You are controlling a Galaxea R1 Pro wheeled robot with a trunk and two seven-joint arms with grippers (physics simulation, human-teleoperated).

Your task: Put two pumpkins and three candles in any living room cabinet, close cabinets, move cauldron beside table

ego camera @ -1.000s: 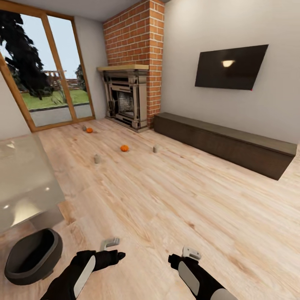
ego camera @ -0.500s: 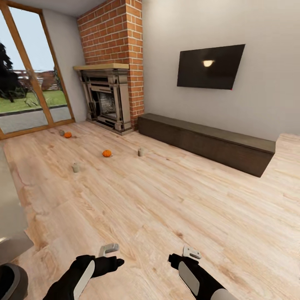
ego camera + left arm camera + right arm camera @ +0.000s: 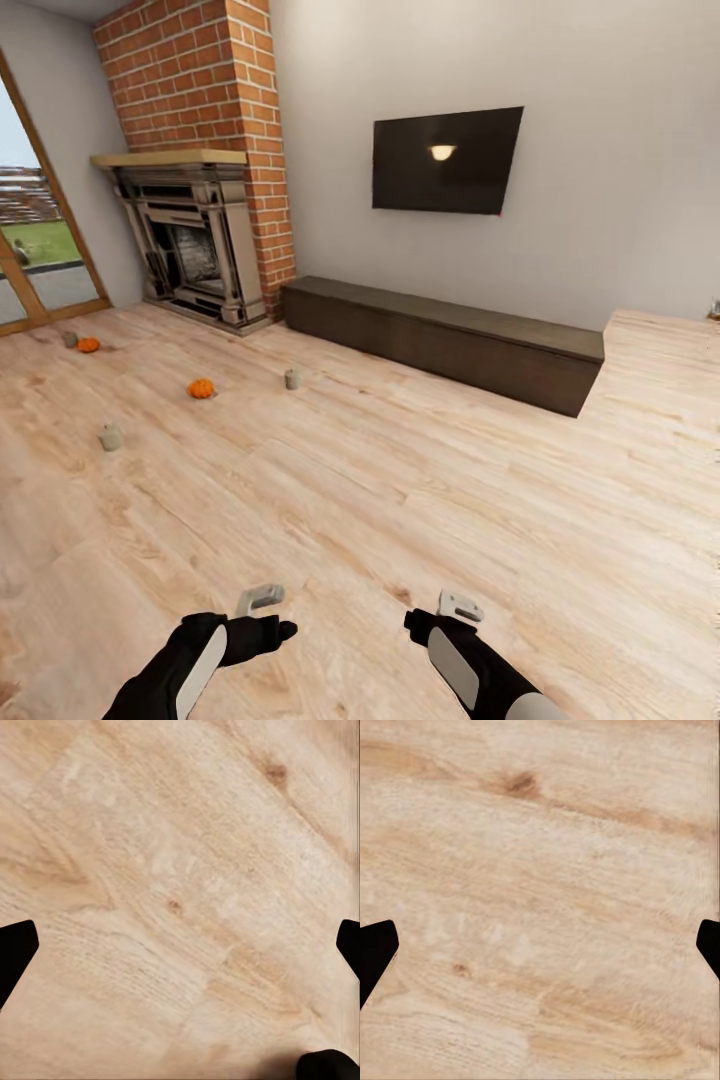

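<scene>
The cabinet is lying along the grey wall under a wall-mounted television, its long axis running from beside the fireplace toward the right of the head view. It is a low, long box of dark brown wood with flat fronts showing no handles; every front visible is sitting flush.

Two pumpkins are sitting on the floor, left of the cabinet. The nearer pumpkin is squat, round and bright orange; the farther pumpkin is lying close to the glass door, just beside a small grey candle. Ribs and stems are too small to make out. A second candle is standing upright between the nearer pumpkin and the cabinet's left end, a stubby pale grey cylinder. A third candle is standing nearest the robot, well apart from the others.

The floor is pale wood planking with knots and strong grain. The fireplace has an ornate grey surround and a light wooden mantel, set against a red brick chimney.

The left gripper and right gripper are hovering low in the head view, both empty. In each wrist view the dark fingertips are sitting at opposite edges with bare planking between them, so both pincers are spread wide.
</scene>
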